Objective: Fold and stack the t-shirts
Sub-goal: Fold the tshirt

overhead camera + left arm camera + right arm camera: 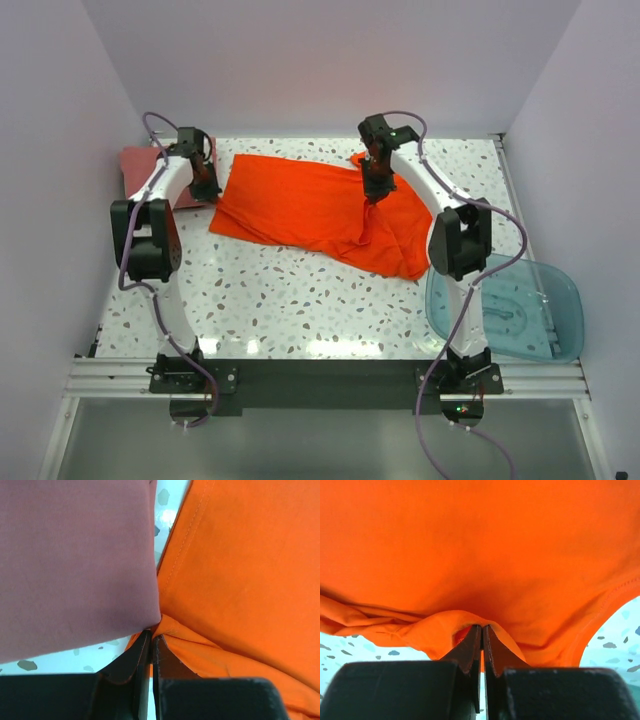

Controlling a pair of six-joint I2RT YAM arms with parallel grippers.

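1. Under both claws, the speckled table (300, 300) takes up the middle of the overhead view.
2. Between the claws lies the orange-red t-shirt (290, 205), spread fairly flat toward the left claw (205, 187) and rumpled into a heap just nearer than the right claw (373, 200).
3. Well outside the right claw, at the near corner, sits a translucent blue tub (520, 310).
4. Just outside the left claw rests the dusty pink t-shirt (138, 165), smooth and flat, its edge touching the orange hem at the fingertips.
5. Left claw: jaws nearly together, pinching an orange edge. Right claw: jaws closed on a raised ridge of orange cloth.
6. Both shirts look light and limp, so they will likely sag and drag. I would hold them at the hems or shoulder corners, with the claws well apart.
7. The left arm covers part of the pink shirt. I cannot make out sleeves, a collar, or how many layers each pinch holds.
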